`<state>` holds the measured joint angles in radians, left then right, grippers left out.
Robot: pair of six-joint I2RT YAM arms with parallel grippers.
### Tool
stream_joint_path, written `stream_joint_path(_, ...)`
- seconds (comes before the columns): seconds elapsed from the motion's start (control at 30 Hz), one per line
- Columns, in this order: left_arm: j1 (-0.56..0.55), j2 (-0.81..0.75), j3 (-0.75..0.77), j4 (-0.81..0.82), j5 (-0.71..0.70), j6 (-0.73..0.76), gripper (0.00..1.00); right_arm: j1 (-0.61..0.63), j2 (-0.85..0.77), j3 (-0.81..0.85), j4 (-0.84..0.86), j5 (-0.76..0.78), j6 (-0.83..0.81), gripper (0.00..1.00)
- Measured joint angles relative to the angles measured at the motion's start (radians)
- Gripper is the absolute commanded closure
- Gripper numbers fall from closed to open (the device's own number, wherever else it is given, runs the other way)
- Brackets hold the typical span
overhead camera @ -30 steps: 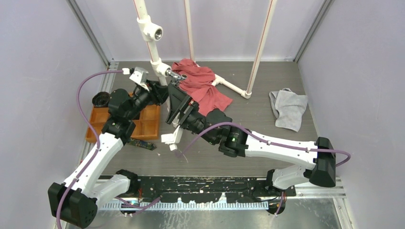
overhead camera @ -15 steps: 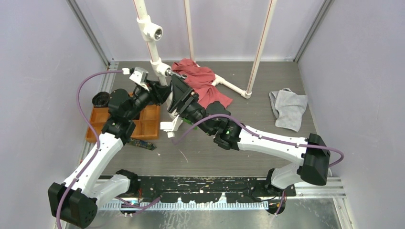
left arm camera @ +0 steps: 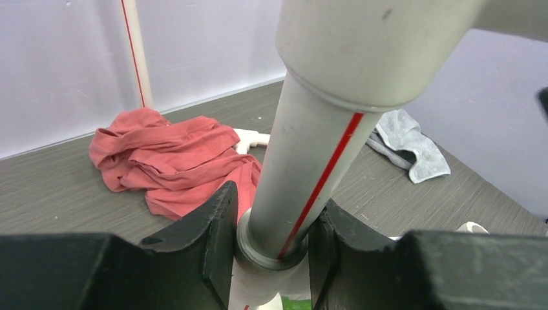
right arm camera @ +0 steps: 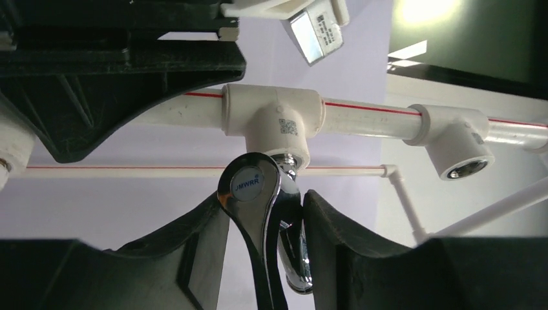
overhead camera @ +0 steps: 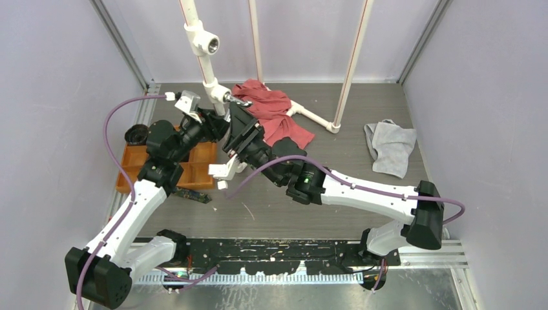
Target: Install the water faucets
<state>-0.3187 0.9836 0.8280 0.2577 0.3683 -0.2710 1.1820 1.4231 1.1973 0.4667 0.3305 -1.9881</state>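
Observation:
A shiny silver water faucet (right arm camera: pixel 258 194) with a blue-capped lever sits in the lower tee fitting (right arm camera: pixel 274 119) of the white pipe (overhead camera: pixel 205 74). My right gripper (right arm camera: pixel 265 210) is shut on it, one finger against the lever head and the other against the spout body. From above, the faucet (overhead camera: pixel 237 101) pokes out just beyond my right gripper (overhead camera: pixel 238 117). My left gripper (left arm camera: pixel 271 223) is shut on the red-striped upright pipe (left arm camera: pixel 310 155), just above a collar. A sliver of green (left arm camera: pixel 294 303) shows below that pipe; I cannot tell what it is.
A red cloth (overhead camera: pixel 274 116) lies behind the grippers and a grey cloth (overhead camera: pixel 389 147) at the right. An orange compartment tray (overhead camera: pixel 132 169) and a black round lid (overhead camera: pixel 136 134) sit at the left. An open tee (overhead camera: pixel 207 44) is higher on the pipe. Two more uprights (overhead camera: pixel 352 64) stand at the back.
My right arm has shifted only slightly at the pipe, and its jaws have gone from wide open to shut on the faucet. The left gripper has held still on the pipe.

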Motion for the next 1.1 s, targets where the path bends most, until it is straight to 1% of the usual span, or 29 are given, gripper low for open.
stream_joint_path(0.13,0.000,0.000,0.000,0.000,-0.001,0.000,1.00,0.025,0.003,0.114,-0.163,0.043,0.205,0.89)
stream_joint_path(0.33,0.000,0.005,0.000,0.005,0.003,-0.002,1.00,0.023,0.029,0.330,-0.435,0.055,0.657,0.88)
stream_joint_path(0.43,0.000,0.005,0.000,0.007,0.005,-0.005,1.00,-0.009,0.042,0.423,-0.550,0.000,0.909,0.89)
stream_joint_path(0.53,0.000,0.005,0.000,0.007,0.009,-0.005,1.00,-0.047,0.046,0.482,-0.622,-0.073,1.129,0.90)
stream_joint_path(0.63,0.000,0.005,0.000,0.007,0.010,-0.005,1.00,-0.116,0.048,0.530,-0.673,-0.203,1.362,0.91)
stream_joint_path(0.87,0.000,0.005,0.000,0.007,0.010,-0.006,1.00,-0.303,0.059,0.548,-0.648,-0.544,1.922,0.94)
stream_joint_path(0.97,0.002,0.005,0.000,0.007,0.007,-0.007,1.00,-0.386,0.080,0.544,-0.602,-0.687,2.206,0.97)
stream_joint_path(1.03,0.005,0.003,0.000,0.005,0.006,-0.010,1.00,-0.434,0.092,0.508,-0.525,-0.771,2.425,0.99)
stream_joint_path(1.07,0.005,0.002,0.000,0.003,0.005,-0.010,1.00,-0.450,0.095,0.485,-0.482,-0.799,2.507,0.99)
stream_joint_path(1.1,0.006,0.001,0.000,0.002,0.003,-0.010,1.00,-0.470,0.096,0.440,-0.405,-0.836,2.627,0.98)
